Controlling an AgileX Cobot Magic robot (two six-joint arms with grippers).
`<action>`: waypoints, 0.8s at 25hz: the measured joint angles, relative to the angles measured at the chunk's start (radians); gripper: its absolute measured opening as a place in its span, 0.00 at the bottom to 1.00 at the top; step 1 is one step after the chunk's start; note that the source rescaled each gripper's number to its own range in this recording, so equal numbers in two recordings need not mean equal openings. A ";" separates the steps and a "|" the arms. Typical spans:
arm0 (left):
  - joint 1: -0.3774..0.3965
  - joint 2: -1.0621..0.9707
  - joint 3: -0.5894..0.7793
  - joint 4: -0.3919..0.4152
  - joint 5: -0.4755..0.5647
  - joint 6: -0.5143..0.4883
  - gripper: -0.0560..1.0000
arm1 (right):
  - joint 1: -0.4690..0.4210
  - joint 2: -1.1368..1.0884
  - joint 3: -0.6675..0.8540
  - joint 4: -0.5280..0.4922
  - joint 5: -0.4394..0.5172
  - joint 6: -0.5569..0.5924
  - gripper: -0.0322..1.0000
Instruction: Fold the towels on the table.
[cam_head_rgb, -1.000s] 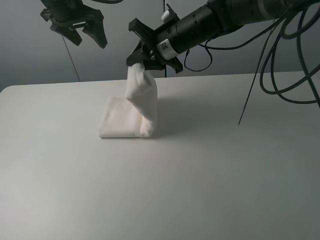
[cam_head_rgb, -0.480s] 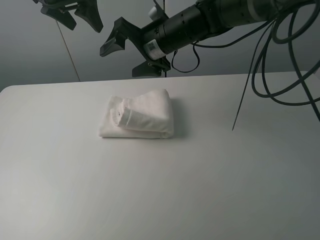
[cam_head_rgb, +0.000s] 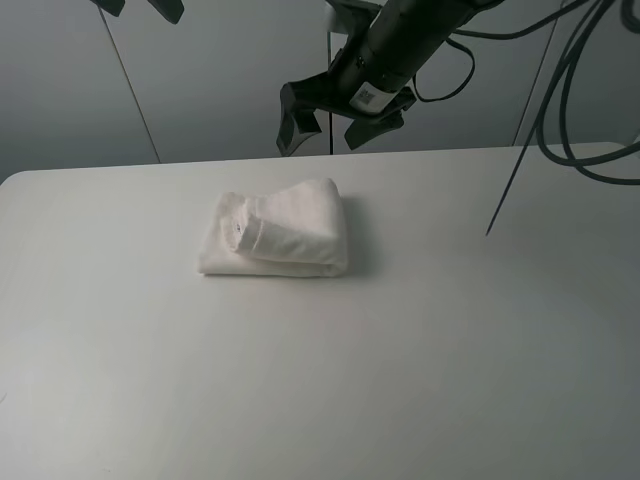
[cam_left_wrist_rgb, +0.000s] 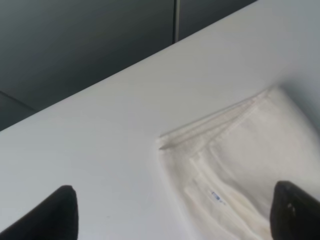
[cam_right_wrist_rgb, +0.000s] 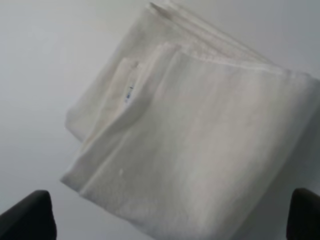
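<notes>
- White terry towel lay folded into a thick, compact bundle on the tabletop, toward the far side and a little left of the middle in the high view.
- Its upper layer was doubled over the lower one, leaving a strip of the lower layer showing on the left side.
- A small white label with dark print sat where the upper fold met the lower layer; it also showed in the left wrist view.
- Stacked edges of the towel's layers were visible along one side in the right wrist view.
- Right tool hung in the air above the far edge of the tabletop, just behind the towel, its black fingers spread wide apart and holding nothing.
- Left tool was high at the upper left of the high view, mostly cut off by the frame; in its wrist view the two dark fingertips stood far apart with only tabletop and towel between them.
- Neither tool touched the towel.
- Grey wall panels stood behind the tabletop.
</notes>
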 joint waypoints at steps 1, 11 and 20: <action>0.000 -0.017 0.002 0.002 0.000 0.000 0.99 | 0.000 -0.027 0.000 -0.052 0.020 0.016 1.00; 0.000 -0.302 0.303 0.158 0.002 -0.020 0.99 | 0.000 -0.337 0.119 -0.314 0.078 0.131 1.00; 0.000 -0.654 0.652 0.184 -0.004 -0.094 0.99 | 0.000 -0.699 0.465 -0.336 0.057 0.135 1.00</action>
